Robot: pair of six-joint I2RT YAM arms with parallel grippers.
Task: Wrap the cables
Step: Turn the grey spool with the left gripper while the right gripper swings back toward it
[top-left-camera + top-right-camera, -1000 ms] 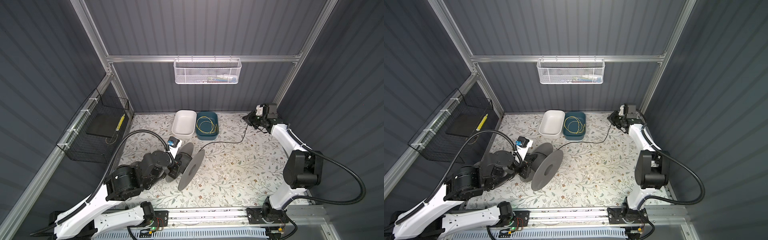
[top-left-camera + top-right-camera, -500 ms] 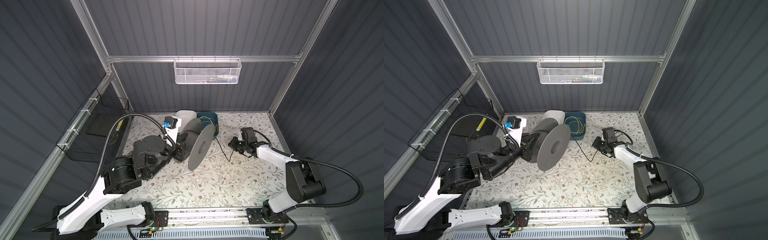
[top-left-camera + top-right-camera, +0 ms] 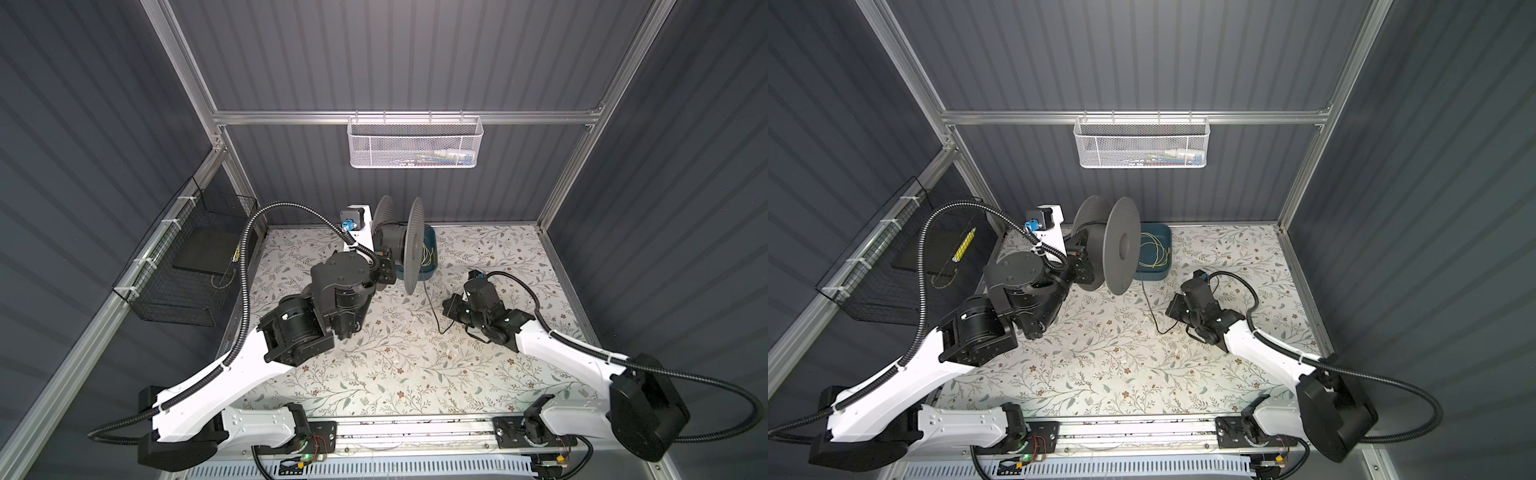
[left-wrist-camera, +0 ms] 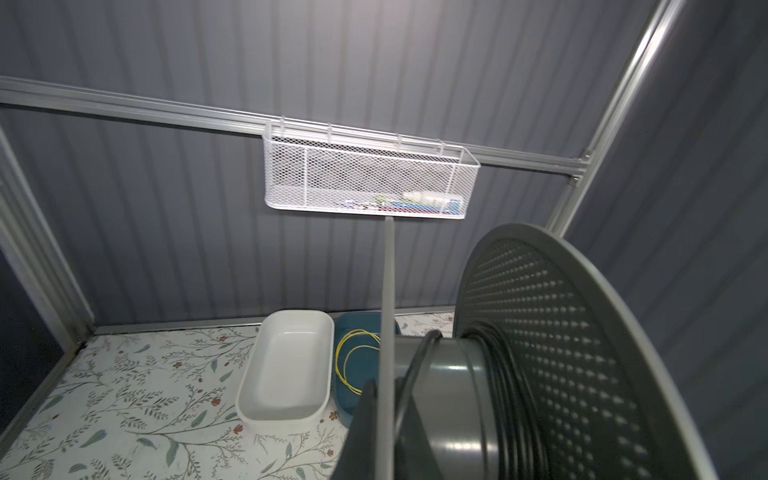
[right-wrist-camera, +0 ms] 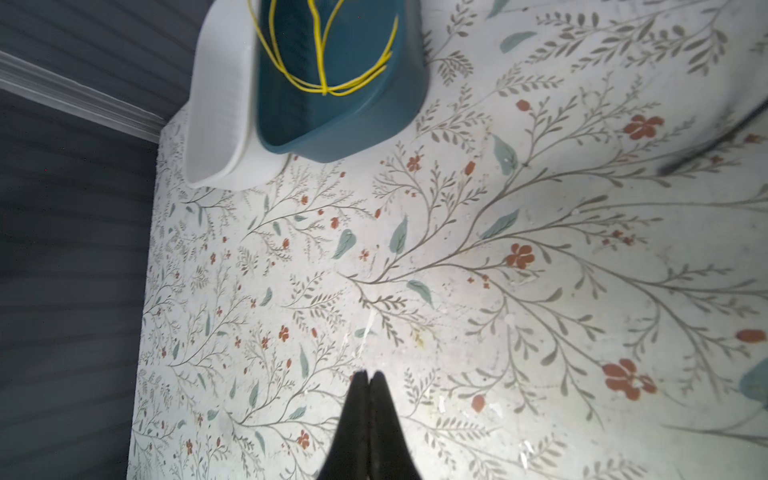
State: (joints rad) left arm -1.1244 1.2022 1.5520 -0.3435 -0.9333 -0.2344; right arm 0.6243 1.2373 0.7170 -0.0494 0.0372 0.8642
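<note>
Your right gripper (image 5: 368,374) sits low over the table (image 3: 395,374), in front of the spool (image 3: 1121,249) and off to its right-arm side. Its fingers are pressed together and the cable runs to them, so treat it as holding the cable's end. Just beside it, toward the spool, the cable (image 3: 1150,309) hangs in a slack bend above the table. From there the cable climbs to the spool's hub, where several turns sit against the flange on the right arm's side. Your left gripper (image 3: 384,266) is clamped on the spool's other flange and seems to hold the spool off the table, axle level. Behind the spool stand the blue bin (image 3: 1152,272), with the yellow wire (image 3: 1154,253) in it, and the white bin (image 4: 286,365).

You are mid-wind, I judge: only a short tail is left. The next move calls for keeping the right gripper shut on the tail and leading it round the hub under light tension. The tail is thin and may slide from the fingers.
</note>
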